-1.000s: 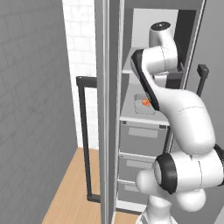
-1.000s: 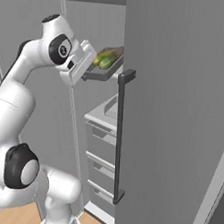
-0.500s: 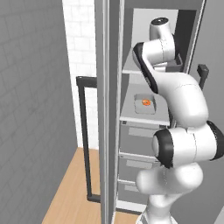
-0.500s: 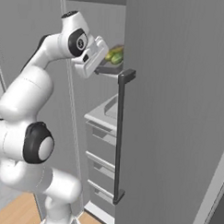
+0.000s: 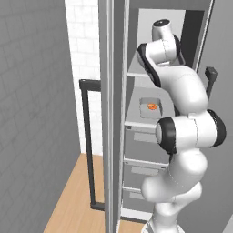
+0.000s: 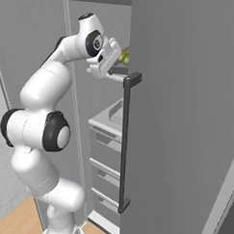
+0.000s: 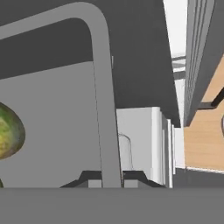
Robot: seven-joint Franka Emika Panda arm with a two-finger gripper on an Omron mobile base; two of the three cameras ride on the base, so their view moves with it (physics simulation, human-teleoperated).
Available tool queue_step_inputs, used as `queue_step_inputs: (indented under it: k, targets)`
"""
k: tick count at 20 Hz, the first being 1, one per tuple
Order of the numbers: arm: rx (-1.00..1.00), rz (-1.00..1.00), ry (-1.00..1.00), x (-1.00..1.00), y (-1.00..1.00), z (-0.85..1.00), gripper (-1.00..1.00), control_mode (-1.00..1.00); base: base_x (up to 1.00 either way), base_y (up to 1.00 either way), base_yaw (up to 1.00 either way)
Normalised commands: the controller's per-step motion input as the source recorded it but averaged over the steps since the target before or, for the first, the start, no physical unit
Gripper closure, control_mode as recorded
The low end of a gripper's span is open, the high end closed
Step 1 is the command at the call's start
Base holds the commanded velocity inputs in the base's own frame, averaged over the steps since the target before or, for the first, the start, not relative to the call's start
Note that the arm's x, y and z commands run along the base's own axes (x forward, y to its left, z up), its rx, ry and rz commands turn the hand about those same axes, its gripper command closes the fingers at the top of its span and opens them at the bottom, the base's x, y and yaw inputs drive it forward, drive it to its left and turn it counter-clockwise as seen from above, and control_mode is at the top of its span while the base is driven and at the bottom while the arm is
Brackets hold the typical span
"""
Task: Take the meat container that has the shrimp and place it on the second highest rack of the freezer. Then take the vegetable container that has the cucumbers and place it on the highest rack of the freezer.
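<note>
A tall grey freezer [image 5: 191, 27] stands open, its wide flat door [image 6: 186, 117] swung out and carrying a long dark vertical handle [image 6: 126, 143]. Pale grey drawers [image 6: 105, 152] stack in its lower half.

The white robot arm with dark joints [image 5: 182, 127] rises from the base and reaches up into the top of the cabinet.

On a middle rack sits a shallow grey container holding an orange shrimp [image 5: 151, 107], level and well below the hand.

At the top rack [image 5: 136, 73], the two-finger gripper [image 6: 107, 70] is clamped on the raised rim of a flat grey tray-like vegetable container [image 7: 103, 109], one finger on either side of the rim wall. This container lies flat at the height of the highest rack, partly hidden behind the door edge.

Inside it lies a green-yellow cucumber [image 7: 8, 131], also seen as a green patch [image 6: 123, 55] just beyond the hand.
</note>
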Motion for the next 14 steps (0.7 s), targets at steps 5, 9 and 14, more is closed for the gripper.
queue_step_inputs:
  k: [5, 9, 14]
  targets:
    - [-0.07, -0.01, 0.00, 0.42, 0.00, -0.41, 1.00, -1.00, 0.00, 0.00, 0.00]
    - [-0.01, -0.07, 0.00, 0.73, 0.00, -0.02, 1.00, -1.00, 0.00, 0.00, 0.00]
    - [0.00, -0.07, 0.00, 0.78, 0.00, 0.00, 1.00, -1.00, 0.00, 0.00, 0.00]
